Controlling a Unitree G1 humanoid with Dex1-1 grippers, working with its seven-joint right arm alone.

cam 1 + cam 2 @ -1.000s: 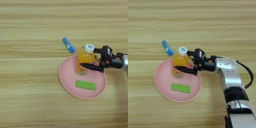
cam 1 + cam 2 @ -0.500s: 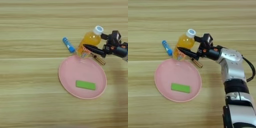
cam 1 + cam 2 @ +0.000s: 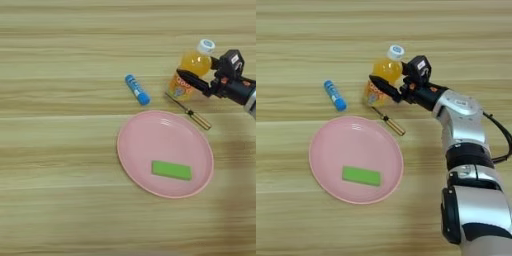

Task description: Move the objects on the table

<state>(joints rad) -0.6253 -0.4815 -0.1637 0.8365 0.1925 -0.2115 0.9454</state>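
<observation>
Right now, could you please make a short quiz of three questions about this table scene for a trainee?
1. True or false: the green block lies on the pink plate.
2. Where is the orange-drink bottle?
A. on the plate
B. in the air beyond the plate, at the right hand
C. lying flat beside the blue stick
3. Fill in: a thin tool with a brass-coloured handle lies between the bottle and the ____.

Key:
1. True.
2. B. The bottle is held in the air off the plate, with the black fingers around it.
3. Plate.
</observation>
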